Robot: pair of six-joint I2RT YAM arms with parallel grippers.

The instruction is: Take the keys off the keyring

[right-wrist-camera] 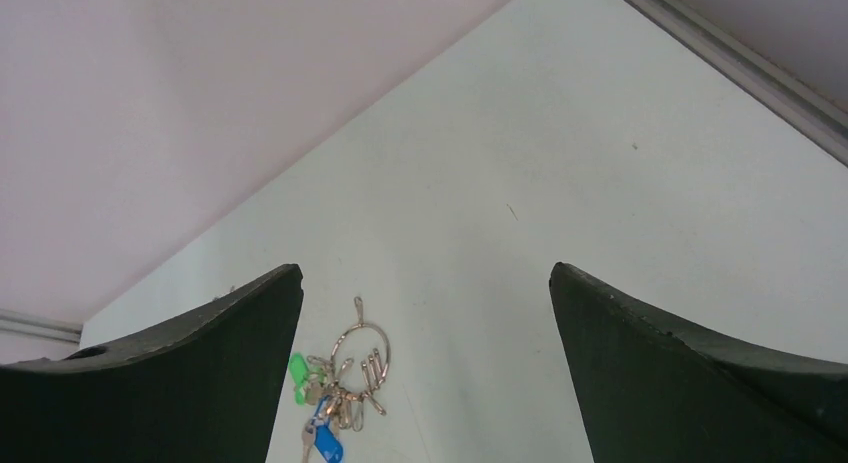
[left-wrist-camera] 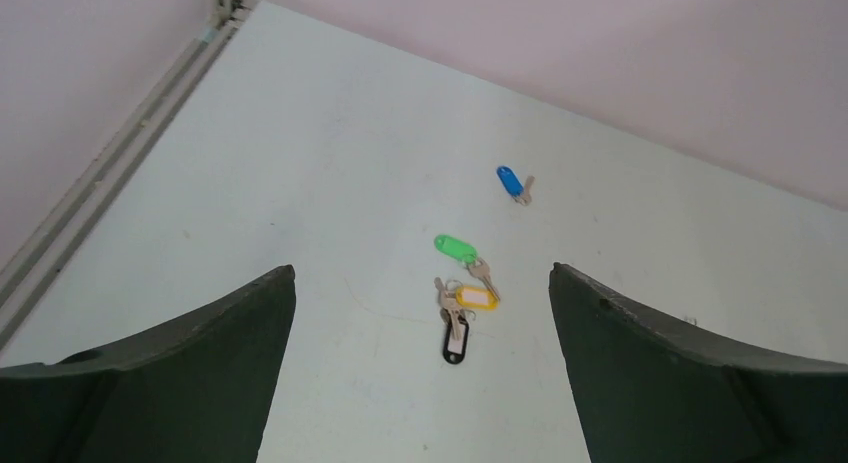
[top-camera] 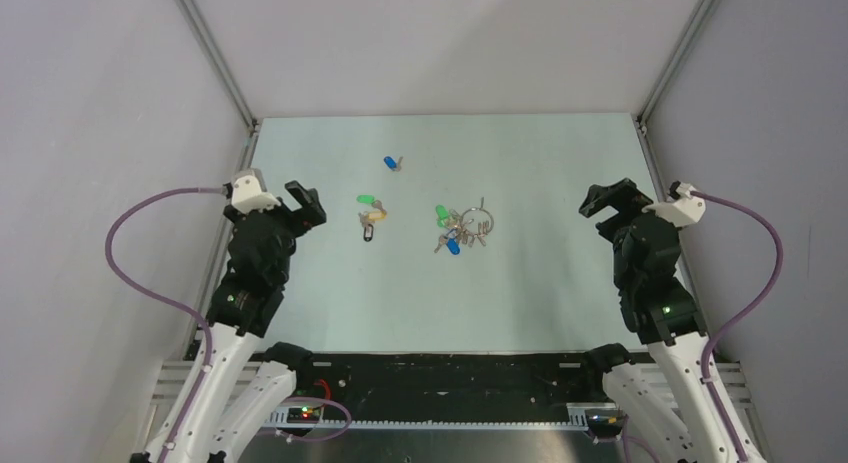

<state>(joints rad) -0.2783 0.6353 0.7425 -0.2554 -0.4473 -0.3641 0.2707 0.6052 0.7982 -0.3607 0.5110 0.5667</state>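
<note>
Near the middle of the bench (top-camera: 560,283), a little right of centre, lies the keyring (top-camera: 479,221). It is a thin round loop of silver wire, flat on the pale surface and wider than any key on it. The keys (top-camera: 452,236) are bunched at its near-left edge, fanned out and overlapping. Most are bare silver; one has a bright green cap and one a blue cap, the blue one nearest me. From my right wrist camera I see several bare blades threaded on the loop side by side, and one slim piece pointing away from the ring's far side.

My right tool (top-camera: 607,199) hovers to the right of the bunch, well apart from it, fingers spread wide. My left tool (top-camera: 306,205) hovers at the left side, likewise spread wide. Between it and the ring lie a green-capped key (top-camera: 367,199) and a yellow-capped key with a dark tag (top-camera: 371,226), just beside each other. A blue-capped key (top-camera: 392,163) lies alone farther back.
</note>
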